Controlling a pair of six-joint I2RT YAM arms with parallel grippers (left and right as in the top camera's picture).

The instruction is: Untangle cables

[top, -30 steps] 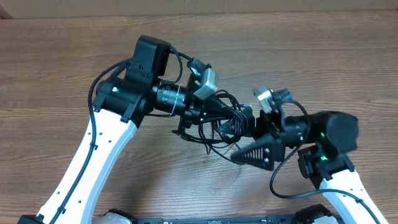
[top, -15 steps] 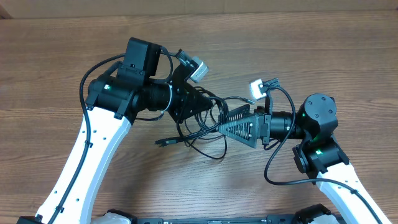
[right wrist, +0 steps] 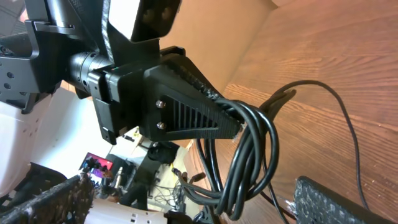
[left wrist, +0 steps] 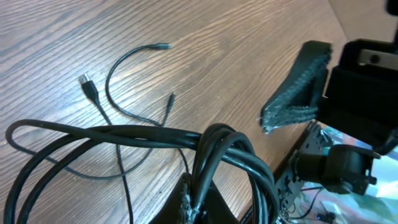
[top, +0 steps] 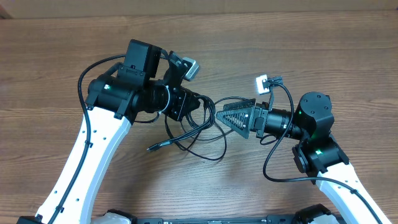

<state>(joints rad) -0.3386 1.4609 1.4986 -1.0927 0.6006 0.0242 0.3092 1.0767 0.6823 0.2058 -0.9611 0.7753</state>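
1. Left gripper (right wrist: pixel 235 132) is clamped right down on the bunch of thin black flexible cables (right wrist: pixel 249 163); several strands are pinched at its very tip, and the rest of the bunch spills out past the fingertips in thick loops.
2. From the left wrist view, the pinched strands come out of the grip and sweep away in one long arc high above the brown wood-grain table (top: pixel 62 62).
3. Further out beyond that gripper's tips, lying flat on the wood: a skinny black cord with a silvery USB plug (left wrist: pixel 87 81), and a skinny black looped cord with a small plug end (left wrist: pixel 163 46) curling just beside it; the two cross near the bunch.
4. Right gripper (top: pixel 219 112) is spread as wide as it goes and has hold of nothing; its ribbed black fingertips point straight at the left gripper.
5. The outer loop of the bunch sits just in front of those open tips; can't tell whether it's actually touching them.
6. Overhead, the two grippers face each other tip to tip, close together, with the bunch between them; a few loose loops trail onto the table below both.
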